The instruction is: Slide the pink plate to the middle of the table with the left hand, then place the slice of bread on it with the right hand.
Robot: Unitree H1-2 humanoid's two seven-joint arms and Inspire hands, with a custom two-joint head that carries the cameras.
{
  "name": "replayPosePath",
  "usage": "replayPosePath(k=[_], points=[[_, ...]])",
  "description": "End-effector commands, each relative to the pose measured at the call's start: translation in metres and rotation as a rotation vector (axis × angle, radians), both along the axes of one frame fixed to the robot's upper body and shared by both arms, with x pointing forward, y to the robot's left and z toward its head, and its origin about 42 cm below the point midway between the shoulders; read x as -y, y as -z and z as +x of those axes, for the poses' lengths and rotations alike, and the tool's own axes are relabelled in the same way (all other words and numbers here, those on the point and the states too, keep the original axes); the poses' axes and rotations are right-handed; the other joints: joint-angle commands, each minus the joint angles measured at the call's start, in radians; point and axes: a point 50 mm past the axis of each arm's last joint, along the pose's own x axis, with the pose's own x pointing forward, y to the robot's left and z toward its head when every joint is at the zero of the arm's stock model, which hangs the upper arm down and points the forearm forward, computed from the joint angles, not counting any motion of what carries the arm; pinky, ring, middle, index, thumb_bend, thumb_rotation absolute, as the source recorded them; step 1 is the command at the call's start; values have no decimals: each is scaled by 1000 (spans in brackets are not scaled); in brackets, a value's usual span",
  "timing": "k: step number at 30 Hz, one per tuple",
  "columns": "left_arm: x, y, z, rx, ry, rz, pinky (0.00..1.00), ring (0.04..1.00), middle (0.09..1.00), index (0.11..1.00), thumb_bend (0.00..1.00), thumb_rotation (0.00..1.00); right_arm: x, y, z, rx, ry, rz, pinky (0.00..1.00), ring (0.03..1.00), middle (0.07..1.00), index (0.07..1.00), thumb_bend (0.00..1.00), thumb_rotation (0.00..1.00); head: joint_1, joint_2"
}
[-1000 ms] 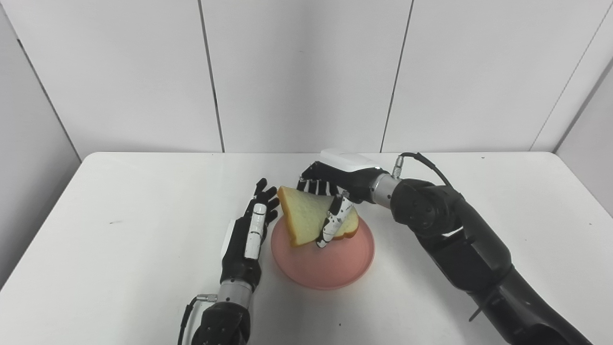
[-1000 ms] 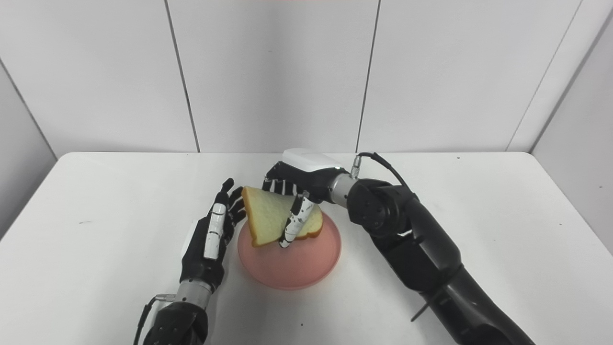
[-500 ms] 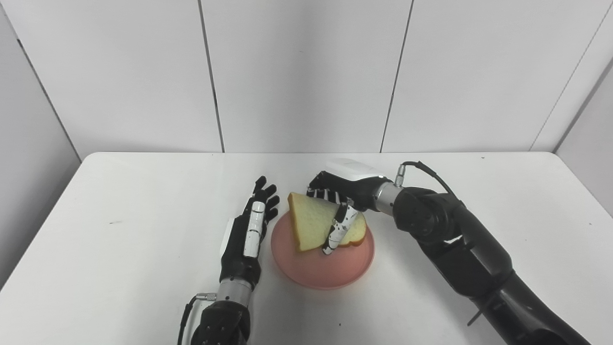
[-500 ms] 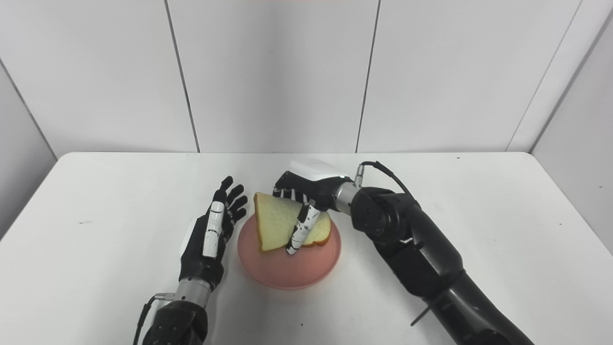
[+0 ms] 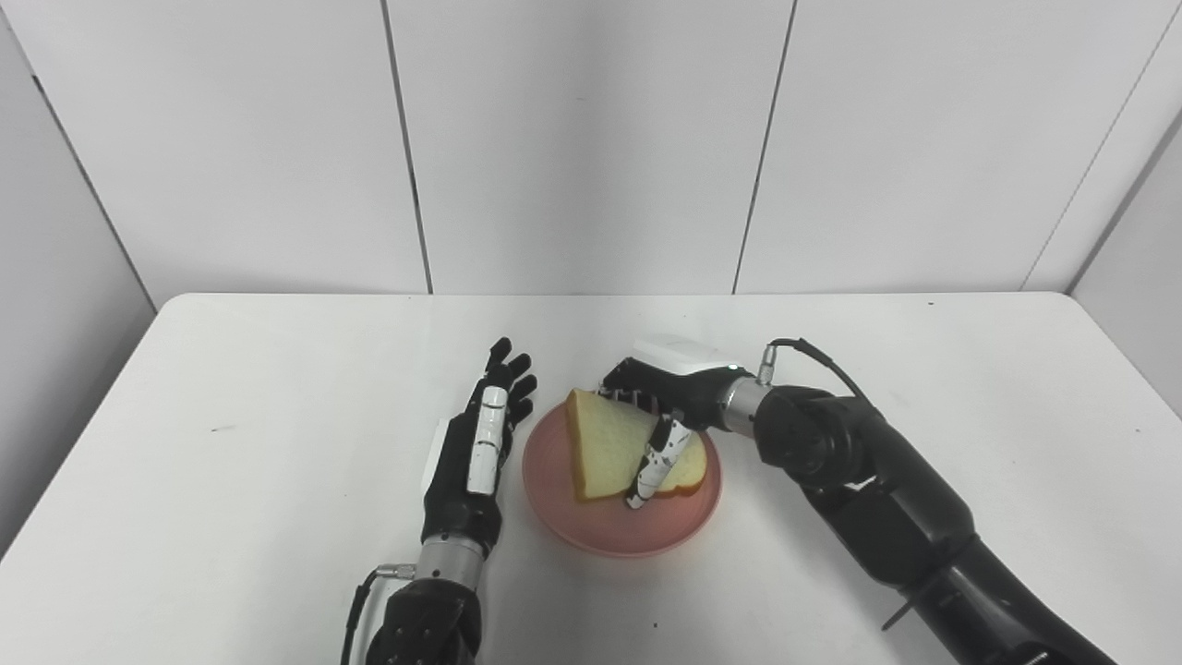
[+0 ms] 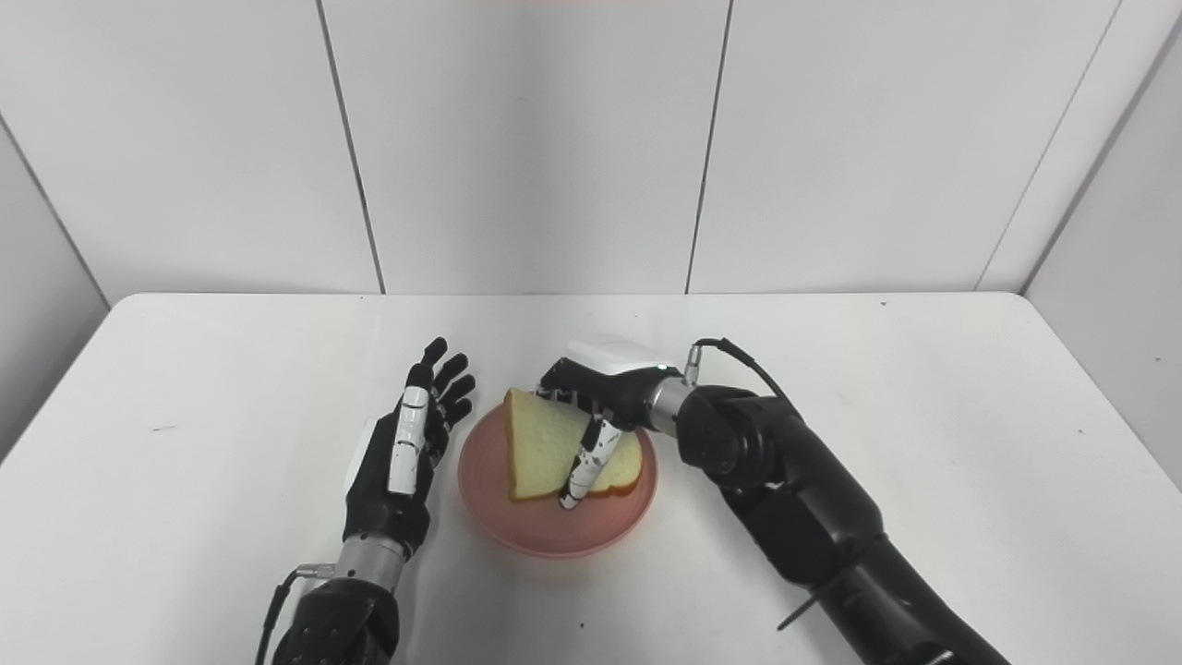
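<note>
The pink plate (image 5: 605, 536) sits near the middle of the white table. A slice of bread (image 5: 602, 443) leans over it, its lower edge resting on the plate, its upper corner raised. My right hand (image 5: 667, 397) is shut on the bread, thumb across its front face and fingers behind it. My left hand (image 5: 476, 453) lies open just left of the plate, fingers straight and pointing away, a small gap from the rim. In the right eye view the same bread (image 6: 545, 439) and plate (image 6: 517, 534) appear.
The white table (image 5: 231, 443) extends broadly to the left, right and far side. Grey wall panels (image 5: 591, 139) close off the back. A cable loops off the right wrist (image 5: 803, 356).
My right hand has lowered the bread and shifted it slightly right, down onto the plate. The left hand has stayed at about the same spot beside the plate rim.
</note>
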Motion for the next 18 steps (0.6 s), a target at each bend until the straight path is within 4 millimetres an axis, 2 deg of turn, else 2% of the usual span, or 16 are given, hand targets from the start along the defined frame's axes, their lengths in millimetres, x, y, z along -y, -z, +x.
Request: replayPosePath(k=[1,4,5,6,7,8,9,10,14,18], points=[[8,-23,6,77,11,-27,937,919,935,940,663,1000,-8,-21,5,87,-30,23,475,418,509,506,516,0,0,-1],[8,-22,7,73,13,-30,939,920,937,941,671,1000,-14,-20,4,81,-28,20,512,431,517,497,518,0,-1,-5],[8,-21,7,72,13,-27,936,918,935,940,676,999,-15,-19,4,80,-28,23,522,512,507,489,524,0,-1,-5],[8,-21,7,73,12,-25,932,915,933,939,677,1000,-16,-19,4,81,-29,27,526,542,502,488,526,0,-1,-5],[8,-21,7,74,12,-24,930,915,933,939,671,1000,-16,-19,4,81,-30,29,538,574,586,491,521,79,-1,-5],[9,-22,7,71,14,-23,929,915,932,939,669,1000,-17,-20,3,83,-29,27,542,585,615,493,520,106,-1,-4],[9,-22,6,69,16,-23,934,918,936,943,668,1000,-18,-21,3,85,-27,24,576,629,668,619,665,110,-1,-4],[9,-23,6,69,16,-21,934,920,937,946,668,1000,-19,-22,2,90,-27,20,611,669,710,696,746,142,-1,-4],[8,-23,6,69,19,-5,929,922,938,948,673,1000,-19,-26,-1,112,-27,-5,650,719,759,764,821,212,-1,-3],[6,-23,5,75,29,9,931,926,942,952,677,1000,-19,-32,-4,108,-13,-33,709,814,852,855,915,312,-2,-3]])
